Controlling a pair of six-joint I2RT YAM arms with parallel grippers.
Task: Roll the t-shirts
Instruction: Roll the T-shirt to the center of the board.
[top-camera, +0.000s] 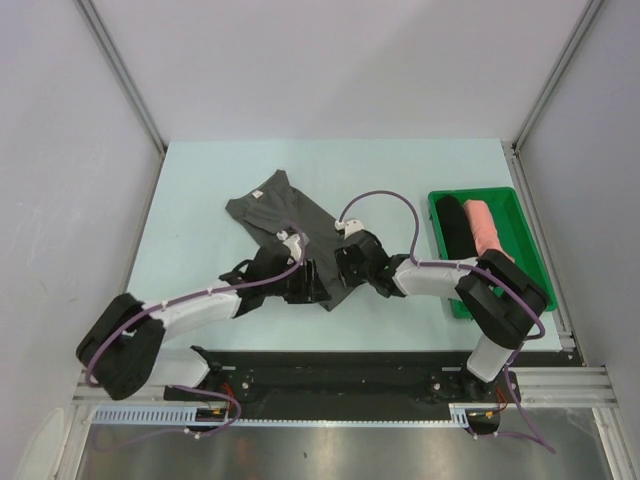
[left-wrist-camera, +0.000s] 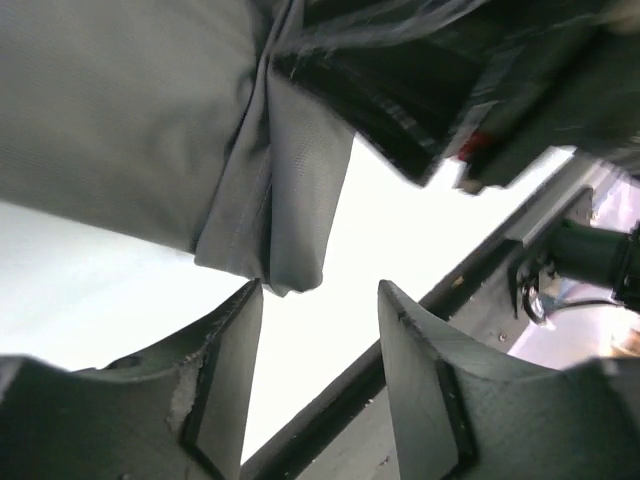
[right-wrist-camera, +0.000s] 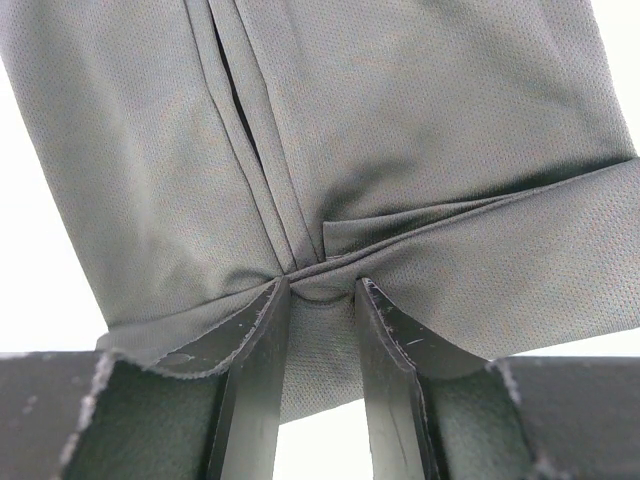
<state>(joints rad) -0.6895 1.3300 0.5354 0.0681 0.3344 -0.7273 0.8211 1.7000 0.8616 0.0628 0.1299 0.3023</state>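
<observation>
Pale tabletop (top-camera: 195, 235) carries a creased charcoal t-shirt (top-camera: 283, 207), right jaws clamped on its bunched edge, left jaws apart.

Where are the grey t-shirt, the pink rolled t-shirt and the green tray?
grey t-shirt (top-camera: 280, 210), top view, flat part below the neck label.
pink rolled t-shirt (top-camera: 484, 226), top view, middle of the roll.
green tray (top-camera: 476, 193), top view, far rim.
</observation>
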